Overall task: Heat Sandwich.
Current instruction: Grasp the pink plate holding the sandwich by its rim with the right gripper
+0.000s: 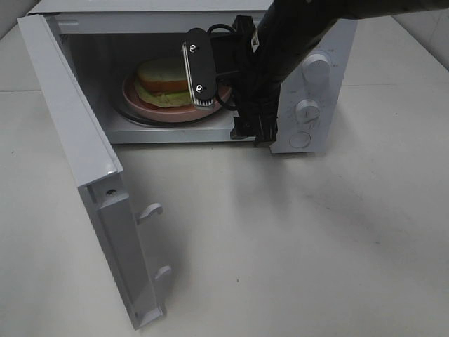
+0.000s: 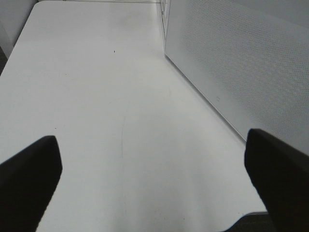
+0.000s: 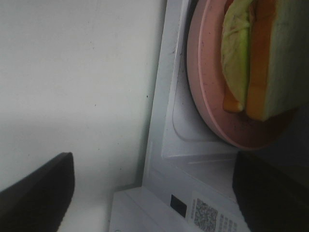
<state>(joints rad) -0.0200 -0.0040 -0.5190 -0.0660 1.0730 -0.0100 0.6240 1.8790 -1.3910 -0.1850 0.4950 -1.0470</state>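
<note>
At the microwave mouth: sandwich loaded, door open.

Nearest us, the door (image 1: 91, 189) stands swung wide on the table (image 1: 295, 253), leaving the cavity reachable; we judge it must close before heating. Beyond it, our right gripper (image 1: 210, 70) hangs at the opening, jaws apart and empty, partly blocking the door's path. Inside, the sandwich (image 1: 163, 81) rests on the pink plate (image 1: 151, 107). Our left gripper (image 2: 154, 179), jaws apart, waits beside the microwave's perforated side wall (image 2: 241, 63).
</note>
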